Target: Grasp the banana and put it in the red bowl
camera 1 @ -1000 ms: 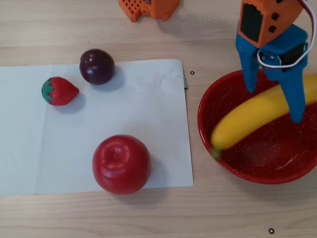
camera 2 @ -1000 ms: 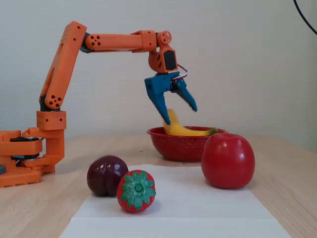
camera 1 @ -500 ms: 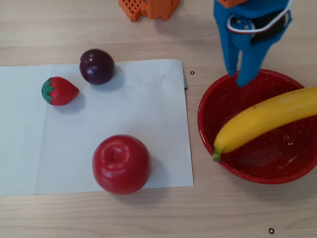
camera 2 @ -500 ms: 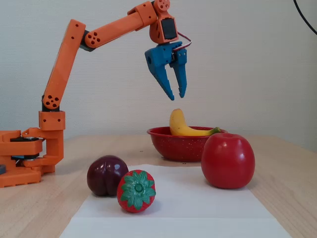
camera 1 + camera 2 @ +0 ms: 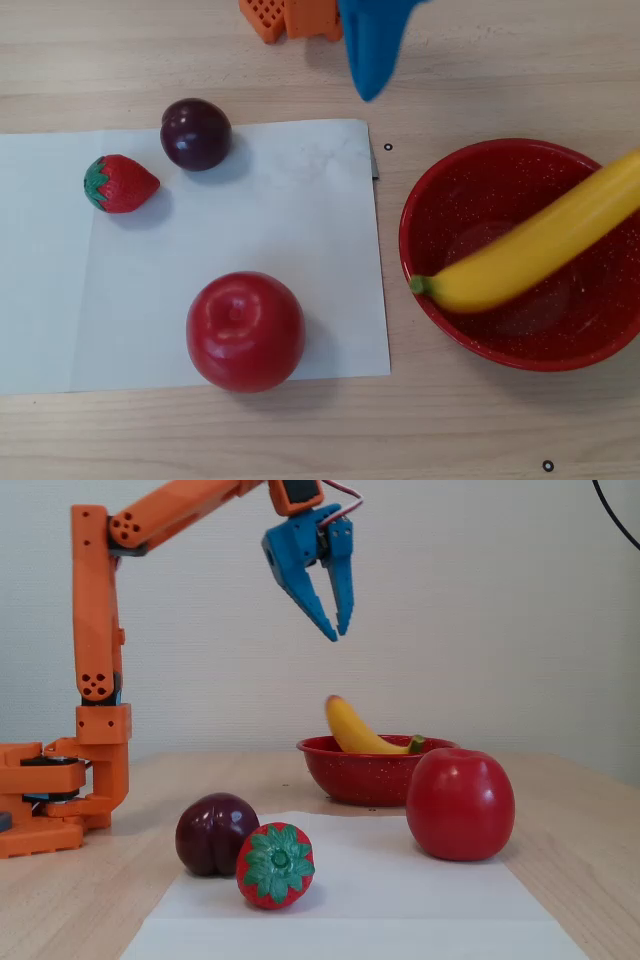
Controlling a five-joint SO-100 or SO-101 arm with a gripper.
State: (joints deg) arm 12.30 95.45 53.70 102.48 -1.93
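The yellow banana (image 5: 540, 245) lies slanted across the red bowl (image 5: 470, 185) at the right of the overhead view. Its green stem tip rests on the bowl's left rim and its far end runs out of frame. In the fixed view the banana (image 5: 350, 730) leans up out of the red bowl (image 5: 370, 775). My blue gripper (image 5: 338, 634) hangs high above the table, left of the bowl, with its fingertips together and nothing between them. Only its tip shows in the overhead view, gripper (image 5: 369, 92) at the top edge.
A white paper sheet (image 5: 250, 220) carries a red apple (image 5: 245, 330), a dark plum (image 5: 196, 133) and a strawberry (image 5: 120, 184). In the fixed view the apple (image 5: 460, 803) stands in front of the bowl. The orange arm base (image 5: 50, 800) sits at the left.
The gripper let go of the banana, rose, swung left away from the bowl and closed its fingers. The banana settled in the bowl and shifted slightly.
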